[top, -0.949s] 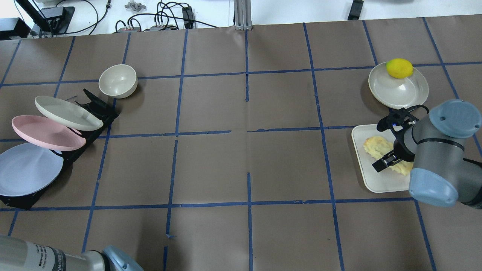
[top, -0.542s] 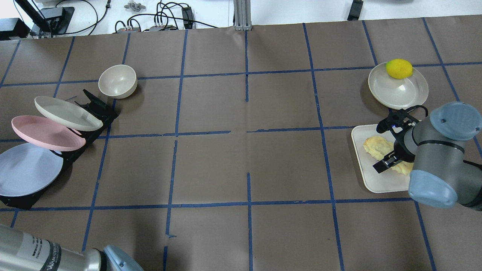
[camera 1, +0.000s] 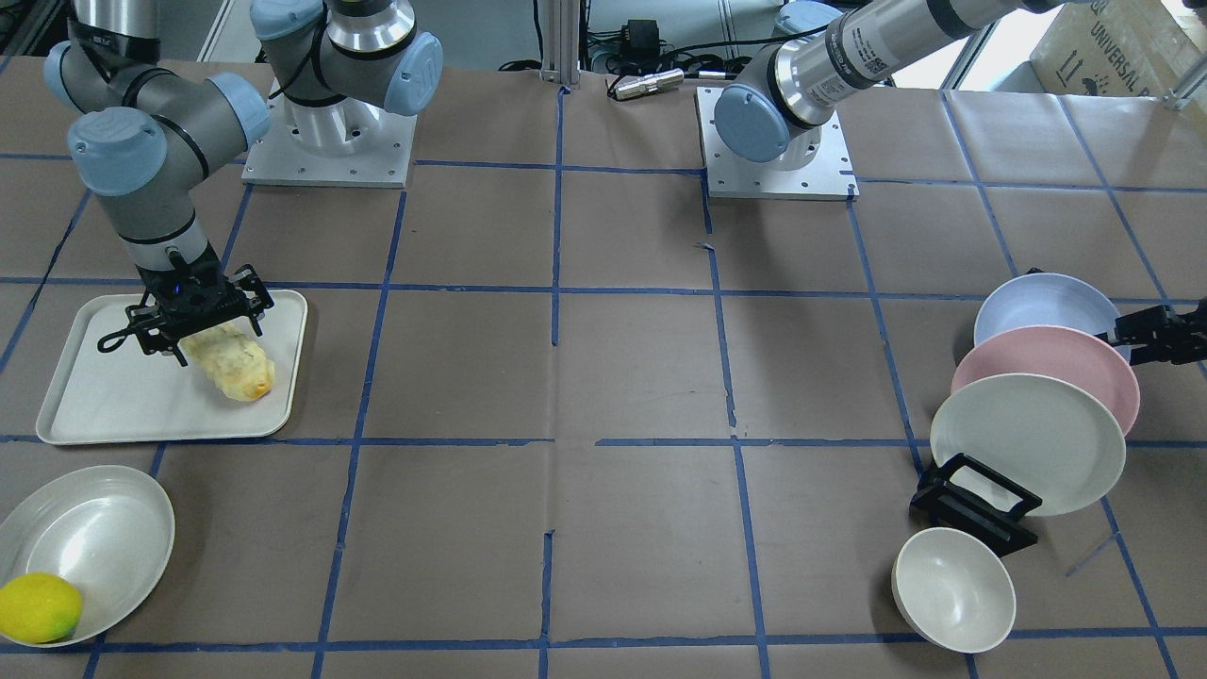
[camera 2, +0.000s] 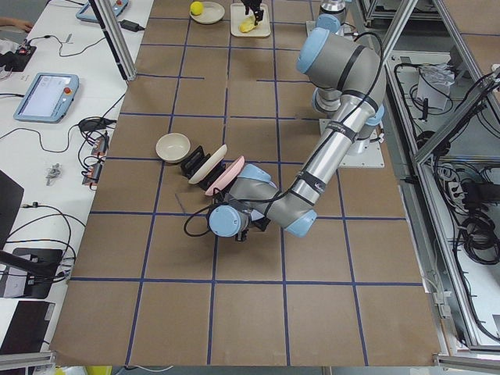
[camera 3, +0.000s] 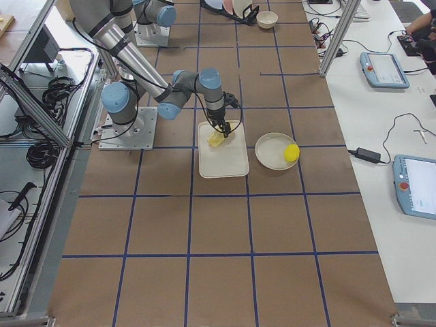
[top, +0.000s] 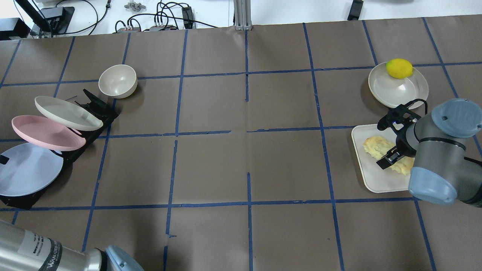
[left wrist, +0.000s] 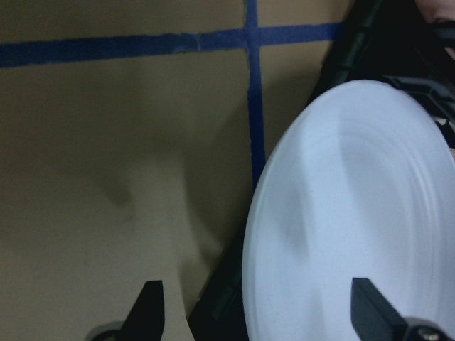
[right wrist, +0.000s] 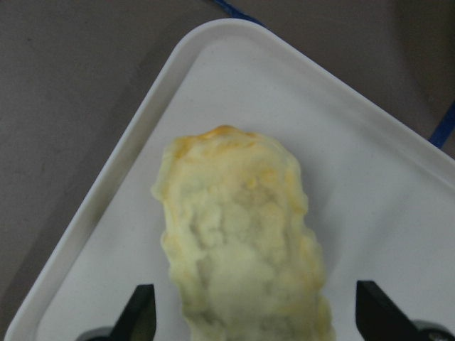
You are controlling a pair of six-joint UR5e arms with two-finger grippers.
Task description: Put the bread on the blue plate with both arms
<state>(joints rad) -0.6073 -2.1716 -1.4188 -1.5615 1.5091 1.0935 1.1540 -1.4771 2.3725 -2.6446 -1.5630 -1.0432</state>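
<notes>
The bread [top: 376, 146] lies on a white tray [top: 371, 177] at the right; it also shows in the front view [camera 1: 234, 365] and the right wrist view [right wrist: 242, 241]. My right gripper [top: 391, 150] is open just above it, one finger on each side of the loaf's near half [right wrist: 256, 312]. The blue plate [top: 30, 169] leans in the lowest slot of a black rack at the left. My left gripper [left wrist: 259, 312] is open at the plate's rim [left wrist: 355, 213], and one finger [top: 3, 159] shows at the plate's left edge.
A pink plate [top: 45, 133] and a cream plate [top: 67, 113] lean in the same rack [top: 99, 111]. A cream bowl [top: 117, 81] stands beyond it. A lemon [top: 399, 68] rests on a cream plate [top: 399, 94] beyond the tray.
My left arm has pushed further in at the lower left, and a fingertip now shows at the blue plate's left edge. My right gripper has shifted slightly over the bread. The bread has not moved.
</notes>
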